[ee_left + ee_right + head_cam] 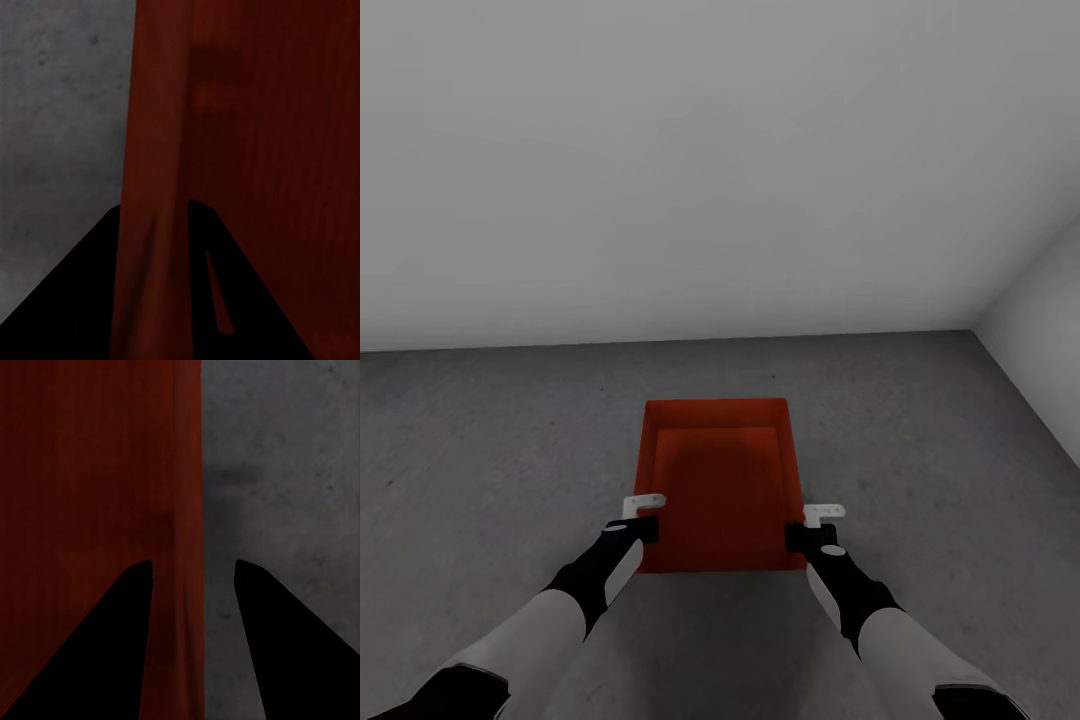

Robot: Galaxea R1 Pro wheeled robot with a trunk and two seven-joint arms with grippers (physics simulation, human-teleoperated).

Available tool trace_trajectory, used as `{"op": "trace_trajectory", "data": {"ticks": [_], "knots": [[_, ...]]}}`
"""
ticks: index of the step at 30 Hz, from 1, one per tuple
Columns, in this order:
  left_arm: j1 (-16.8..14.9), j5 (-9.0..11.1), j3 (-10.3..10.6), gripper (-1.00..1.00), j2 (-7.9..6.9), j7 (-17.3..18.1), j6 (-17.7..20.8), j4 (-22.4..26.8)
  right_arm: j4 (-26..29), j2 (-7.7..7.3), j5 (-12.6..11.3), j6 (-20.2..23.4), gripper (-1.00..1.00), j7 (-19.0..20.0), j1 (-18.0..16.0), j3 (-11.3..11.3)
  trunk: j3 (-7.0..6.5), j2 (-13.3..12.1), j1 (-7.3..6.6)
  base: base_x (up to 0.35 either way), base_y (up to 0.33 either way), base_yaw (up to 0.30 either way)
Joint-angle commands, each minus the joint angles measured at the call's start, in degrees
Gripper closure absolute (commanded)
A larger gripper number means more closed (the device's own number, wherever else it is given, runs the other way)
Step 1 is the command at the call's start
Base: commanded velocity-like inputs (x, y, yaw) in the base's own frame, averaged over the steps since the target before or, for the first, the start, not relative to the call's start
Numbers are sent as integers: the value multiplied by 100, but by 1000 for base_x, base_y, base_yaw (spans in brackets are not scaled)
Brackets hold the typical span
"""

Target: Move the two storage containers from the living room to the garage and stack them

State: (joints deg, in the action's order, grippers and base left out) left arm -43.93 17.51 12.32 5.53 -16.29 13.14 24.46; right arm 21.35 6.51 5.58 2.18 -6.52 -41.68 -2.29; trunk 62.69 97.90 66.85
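Straddling the side walls of the red-orange storage container (722, 490), the two arms reach forward and down toward its near corners. This open-top bin sits low over the dark grey speckled concrete floor (490, 440), roughly midway between the arms and a short way in front of the plain light-grey back wall (700, 170); whether its base touches the floor or hangs just above it cannot be told. A second grey wall (1040, 330) rises to the right of the container, meeting the back wall at a corner.

At the container's near left corner, the left gripper (643, 512) straddles the left wall: in the left wrist view the thin red wall (154, 225) runs between the two dark fingers (75, 300), which sit close against it on either side, so this gripper looks clamped on the wall. The container's inner bottom (277, 150) lies on one side of that wall and bare concrete (60, 120) on the other.

At the near right corner, the right gripper (815, 520) straddles the right wall likewise. In the right wrist view the red wall edge (187, 585) passes beside one dark finger (105, 652), while the other finger (285, 652) stands apart from it over grey concrete (285, 457), leaving a visible gap; the jaws are spread wider than the wall.
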Motion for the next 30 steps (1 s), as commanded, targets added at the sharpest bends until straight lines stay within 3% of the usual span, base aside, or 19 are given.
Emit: {"op": "trace_trajectory", "data": {"ticks": [1,6,7,12,30], "knots": [[-2,70,-31,100,-11,-69,-381,33,-8,0,57,84,100,-183,2,-158,4,1,0,0,0,0],[-2,68,-32,100,-16,-67,-383,33,-8,0,57,112,100,-183,2,-158,4,1,0,0,0,0],[-2,68,-34,-100,-16,-67,-380,31,-8,-2,57,115,-100,-181,2,-158,4,1,0,0,0,0],[-2,72,-40,-100,-17,-73,-350,14,-8,1,54,290,-100,-147,2,-143,4,1,0,0,0,0],[-2,75,-42,-100,-8,-73,-383,50,1,9,57,291,-100,-183,2,-156,4,1,0,0,0,0]]}}
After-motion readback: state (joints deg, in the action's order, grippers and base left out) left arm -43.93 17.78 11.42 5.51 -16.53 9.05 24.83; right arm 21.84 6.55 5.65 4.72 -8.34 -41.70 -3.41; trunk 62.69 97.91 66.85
